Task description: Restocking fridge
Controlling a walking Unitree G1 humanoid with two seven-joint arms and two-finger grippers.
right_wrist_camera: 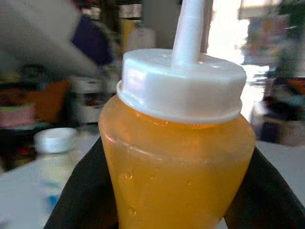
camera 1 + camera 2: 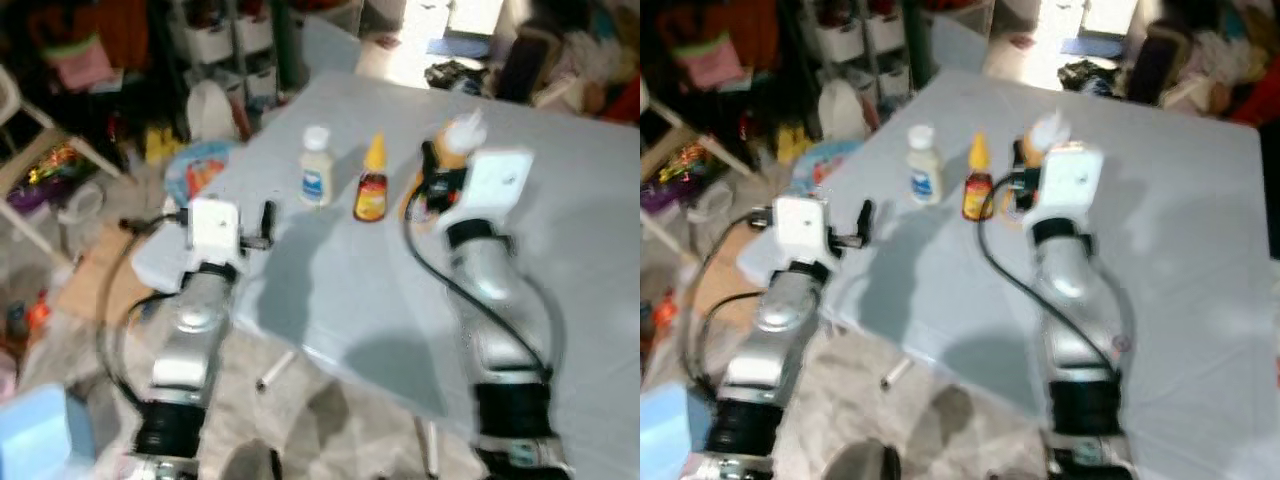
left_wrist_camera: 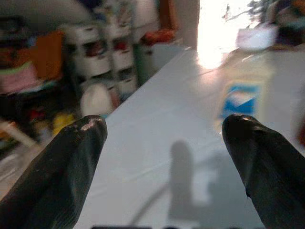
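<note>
orange bottle (image 1: 176, 167) — apparently between right fingers (image 1: 78, 200)

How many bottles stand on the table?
2: white bottle on the left, brown sauce bottle on the right; the orange squeeze bottle is held above the table, between the right gripper jaws.

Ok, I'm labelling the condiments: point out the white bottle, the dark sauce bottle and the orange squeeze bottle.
white bottle (image 2: 316, 178), left eye view, blue label.
dark sauce bottle (image 2: 370, 196), left eye view, body.
orange squeeze bottle (image 1: 176, 176), right wrist view, orange body.

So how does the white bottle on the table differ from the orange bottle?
The white bottle has a flat white cap and a blue label; the orange bottle has a white nozzle cap. The white bottle stands free; the orange bottle sits between the right end effector's fingers. Both are upright.
</note>
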